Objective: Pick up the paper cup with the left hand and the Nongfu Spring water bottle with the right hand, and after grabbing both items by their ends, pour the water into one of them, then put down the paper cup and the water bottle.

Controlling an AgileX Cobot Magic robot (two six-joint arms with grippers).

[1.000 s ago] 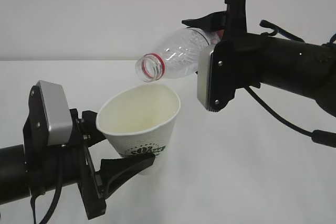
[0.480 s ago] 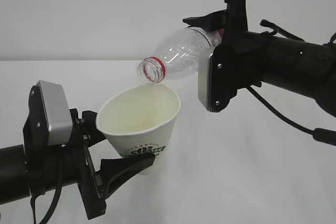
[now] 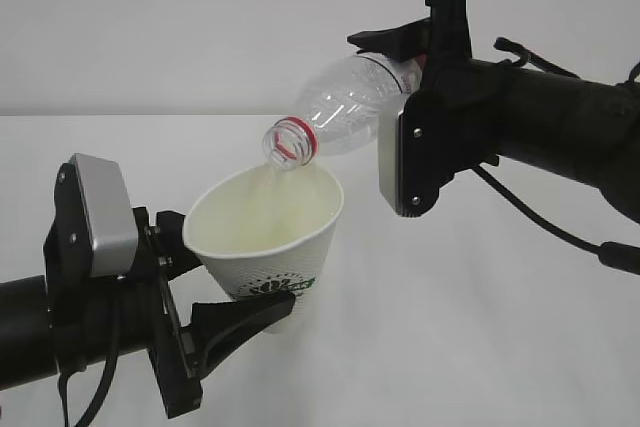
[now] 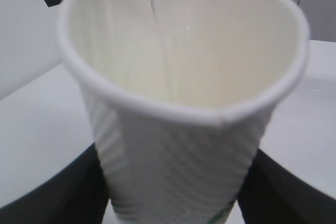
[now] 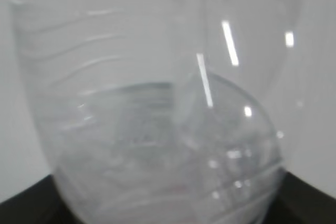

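Note:
My left gripper (image 3: 235, 287) is shut on the lower part of the white paper cup (image 3: 265, 237), holding it upright above the table; its green leaf logo faces the camera. In the left wrist view the cup (image 4: 178, 145) fills the frame between the two black fingers (image 4: 58, 192) of that gripper (image 4: 173, 205). My right gripper (image 3: 405, 77) is shut on the base end of the Nongfu Spring water bottle (image 3: 345, 102), tipped mouth-down over the cup. A thin stream of water (image 4: 160, 40) falls into the cup. The bottle (image 5: 157, 103) blocks the right wrist view, with water (image 5: 131, 135) inside, and only dark edges of that gripper (image 5: 168, 216) show.
The white table (image 3: 480, 327) runs under both arms to a pale wall behind. A black cable (image 3: 540, 227) hangs under the right arm. The bottle's red neck ring (image 3: 300, 137) sits just above the cup's far rim.
The bottle has tipped further, its mouth dropping closer to the cup's rim, and water now streams into the cup. The left gripper and cup have stayed still.

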